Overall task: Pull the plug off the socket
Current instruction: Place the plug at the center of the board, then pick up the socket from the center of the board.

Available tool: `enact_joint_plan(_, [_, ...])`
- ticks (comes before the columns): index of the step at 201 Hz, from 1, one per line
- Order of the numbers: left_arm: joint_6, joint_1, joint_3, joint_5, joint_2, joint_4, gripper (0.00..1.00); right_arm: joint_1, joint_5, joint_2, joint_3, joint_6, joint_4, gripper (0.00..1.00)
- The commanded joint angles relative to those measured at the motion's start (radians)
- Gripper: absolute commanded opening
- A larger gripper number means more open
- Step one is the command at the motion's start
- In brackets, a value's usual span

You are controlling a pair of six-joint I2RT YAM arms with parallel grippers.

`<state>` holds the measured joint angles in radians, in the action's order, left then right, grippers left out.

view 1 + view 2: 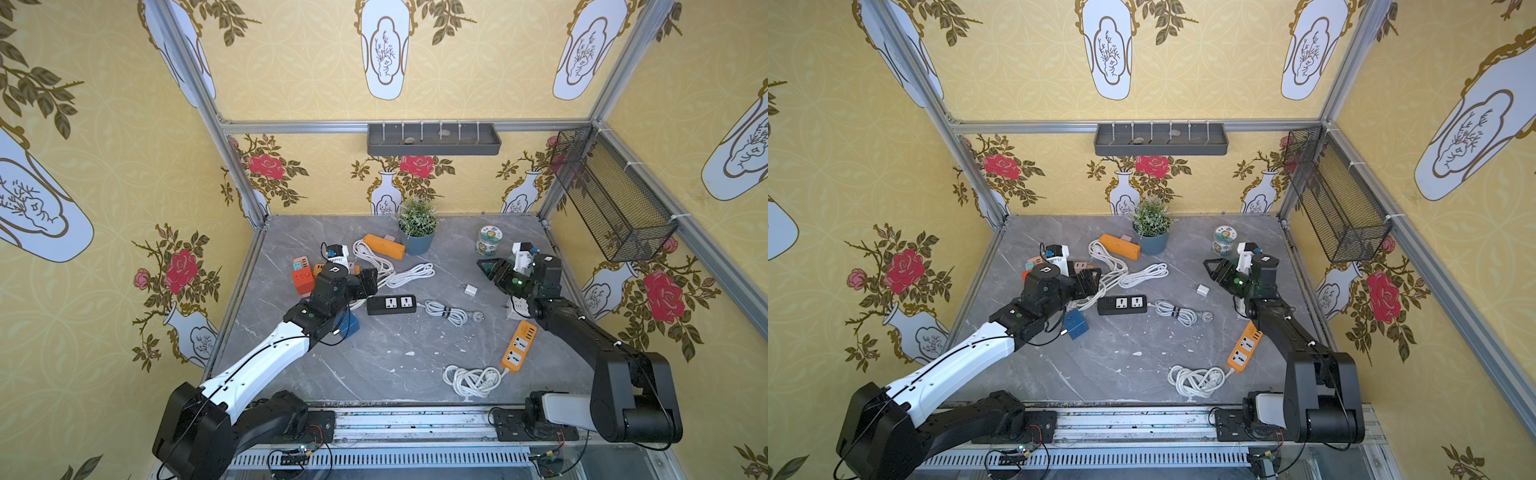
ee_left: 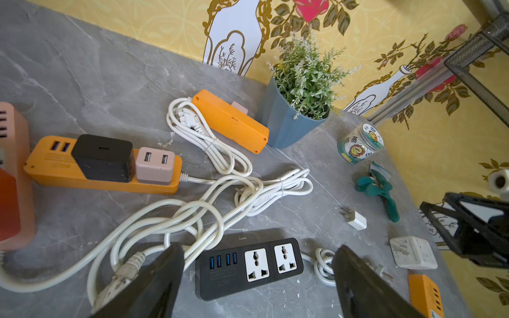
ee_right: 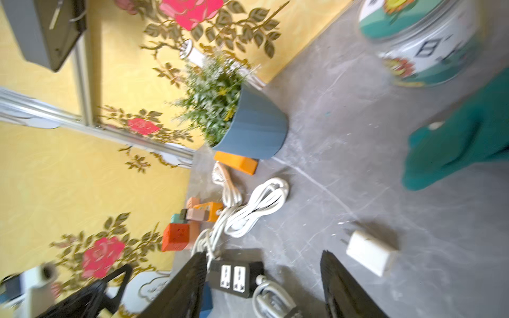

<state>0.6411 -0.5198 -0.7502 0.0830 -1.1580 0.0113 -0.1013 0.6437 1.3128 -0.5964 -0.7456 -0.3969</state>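
Left pincer (image 2: 258, 247) and right pincer (image 3: 263, 252) gape empty near the black power strip (image 2: 249, 268); the white charger (image 2: 357, 220) beside it seems unplugged, so work at the strips on the left comes next.

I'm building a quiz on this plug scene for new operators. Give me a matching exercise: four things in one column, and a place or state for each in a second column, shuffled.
Things
1. black power strip
2. small white charger
3. orange strip
4. jar

States
A. carries a black adapter and a pink adapter
B. both sockets empty
C. stands upright toward the far right corner
D. lies loose on the table, prongs bare

Pairs: 1-B, 2-D, 3-A, 4-C
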Motion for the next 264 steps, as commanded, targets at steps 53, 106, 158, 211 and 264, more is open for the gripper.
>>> enact_joint_plan(53, [0.078,0.372,-0.141,-0.328,-0.162,-0.328,0.86,-0.163,0.175,0.116,-0.021,-0.087,-0.206,0.67])
enact_joint_plan(106, [-0.171,0.451,-0.265,0.038,-0.16,-0.6,1.0,-0.166,0.152,0.168,-0.051,-0.08,-0.165,0.67])
enact_joint_plan(158, [-0.294,0.489,-0.523,0.13,-0.438,-0.78,1.0,-0.18,0.146,0.186,-0.057,-0.086,-0.159,0.67])
enact_joint_plan(211, [-0.348,0.544,-0.625,-0.054,-0.598,-0.751,1.0,-0.179,0.14,0.158,-0.045,-0.071,-0.12,0.67])
enact_joint_plan(264, [-0.335,0.557,-0.683,-0.046,-0.712,-0.755,0.93,-0.179,0.144,0.156,-0.047,-0.066,-0.109,0.66])
